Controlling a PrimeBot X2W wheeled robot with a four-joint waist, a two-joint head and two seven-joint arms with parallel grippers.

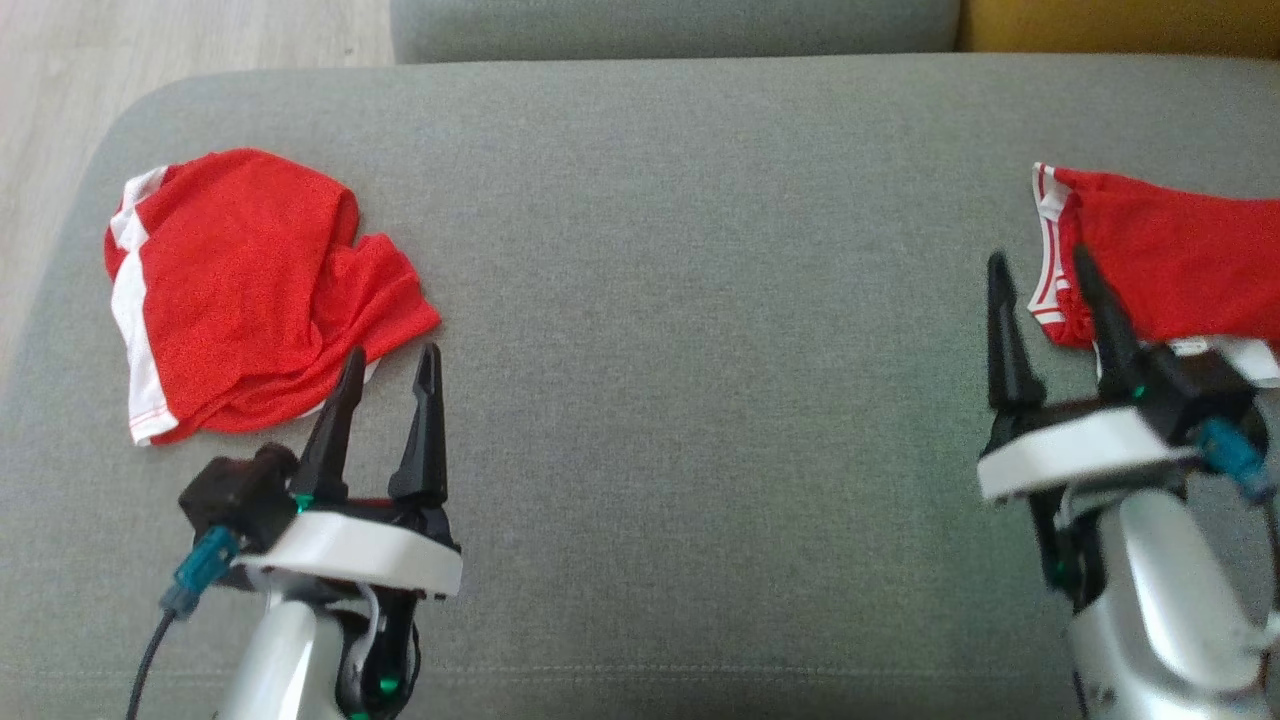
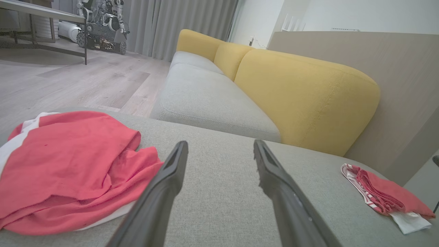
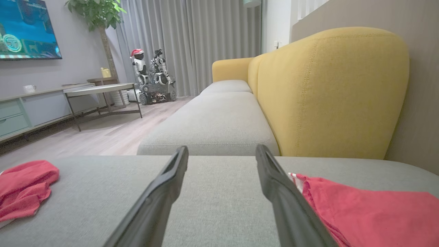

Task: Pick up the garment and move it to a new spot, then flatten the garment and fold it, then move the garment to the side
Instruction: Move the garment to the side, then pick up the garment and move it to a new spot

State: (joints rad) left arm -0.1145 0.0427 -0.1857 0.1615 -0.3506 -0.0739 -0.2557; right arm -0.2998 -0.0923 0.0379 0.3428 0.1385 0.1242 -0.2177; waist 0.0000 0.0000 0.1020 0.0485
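A crumpled red garment with white trim (image 1: 240,290) lies at the left of the grey cushion (image 1: 700,300); it also shows in the left wrist view (image 2: 68,168) and the right wrist view (image 3: 24,188). My left gripper (image 1: 392,352) stands open just right of its near edge, one fingertip over the hem, nothing between its fingers (image 2: 220,143). A second red garment with white striped trim (image 1: 1170,265) lies flat and folded at the right edge (image 2: 387,197). My right gripper (image 1: 1040,257) is open and empty beside that garment's left edge (image 3: 222,148), with the red cloth (image 3: 370,212) to its right.
The cushion's rounded left edge drops to a pale wood floor (image 1: 60,80). A further grey seat (image 2: 212,99) and yellow backrests (image 2: 305,99) lie beyond. A low table (image 3: 103,91) and another robot (image 3: 152,79) stand far off across the room.
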